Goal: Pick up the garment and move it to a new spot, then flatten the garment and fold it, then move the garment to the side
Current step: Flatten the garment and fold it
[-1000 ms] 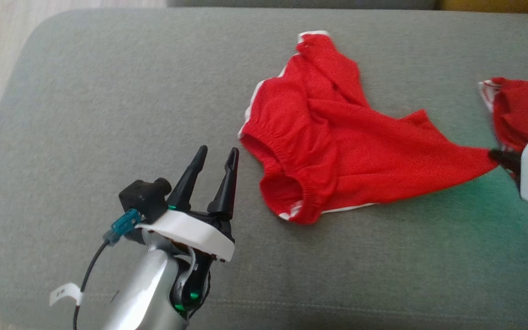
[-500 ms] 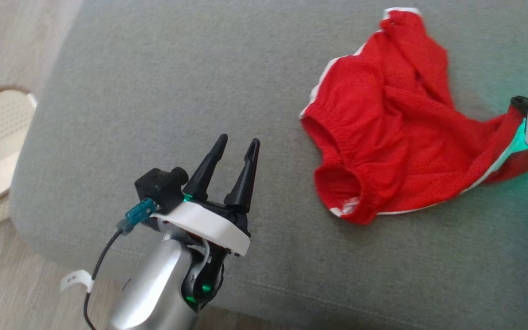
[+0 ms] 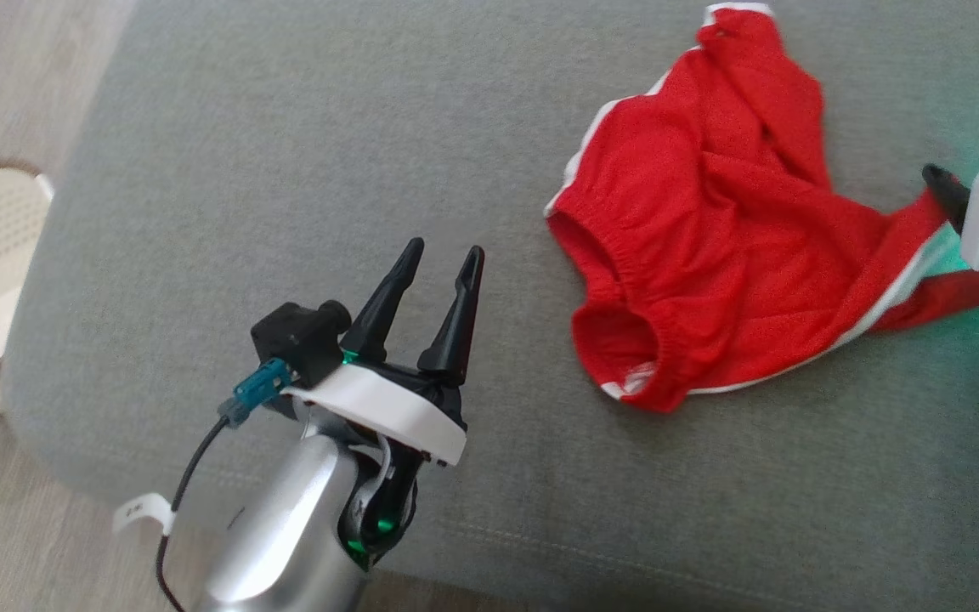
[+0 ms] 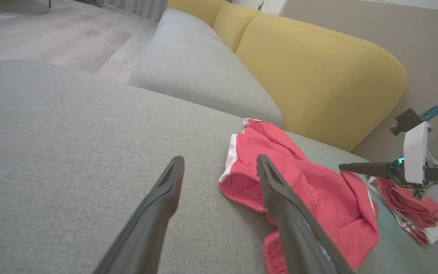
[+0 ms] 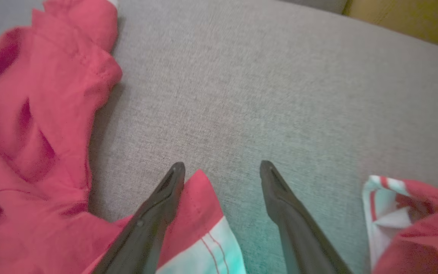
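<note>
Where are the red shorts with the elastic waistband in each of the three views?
Head view: shorts in the upper right, waistband facing left.
Left wrist view: shorts right of centre, running to the bottom edge.
Right wrist view: shorts along the left edge, with a white-striped corner at bottom centre.
Shared landmark: the grey cushion they lie on.

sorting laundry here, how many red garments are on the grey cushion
2. Red shorts with white trim lie crumpled on the grey fabric cushion; a second red, white-striped garment sits bunched to their right. Others may be hidden.
</note>
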